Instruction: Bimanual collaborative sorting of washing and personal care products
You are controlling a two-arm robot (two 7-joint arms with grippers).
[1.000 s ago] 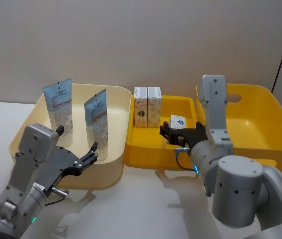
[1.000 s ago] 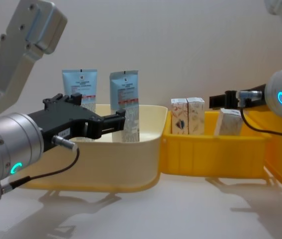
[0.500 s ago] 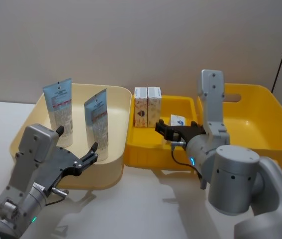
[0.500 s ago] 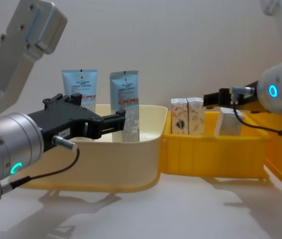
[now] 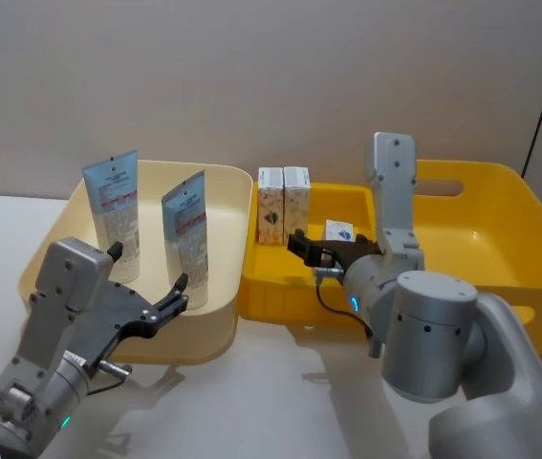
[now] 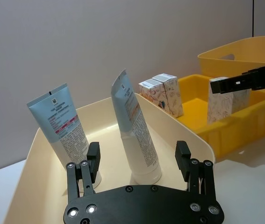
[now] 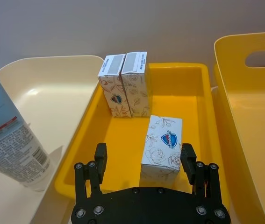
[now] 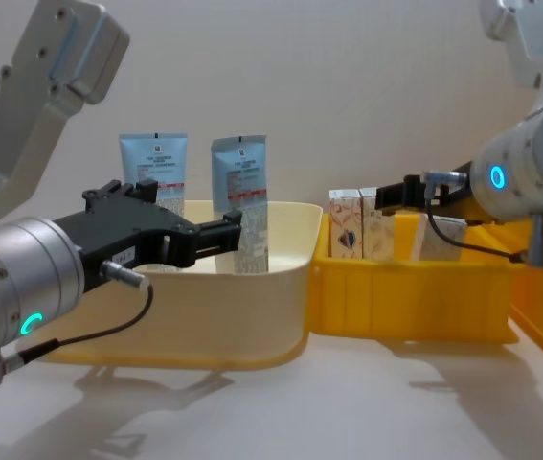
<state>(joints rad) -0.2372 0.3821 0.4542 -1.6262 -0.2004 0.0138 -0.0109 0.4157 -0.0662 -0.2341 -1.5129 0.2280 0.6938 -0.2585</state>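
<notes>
Jaws, right: spread wide, empty, straddling loose carton in yellow tray, no grip on it. Left jaws: open too, empty, hovering before cream bin. Progress, my read: mostly sorted. Two tubes stand in cream bin, carton pair stands at tray's back, loose carton not yet tidied. Tubes upright, caps down, long axis vertical. Loose carton: logo face up, long axis toward pair; flat or leaning, cannot tell.
</notes>
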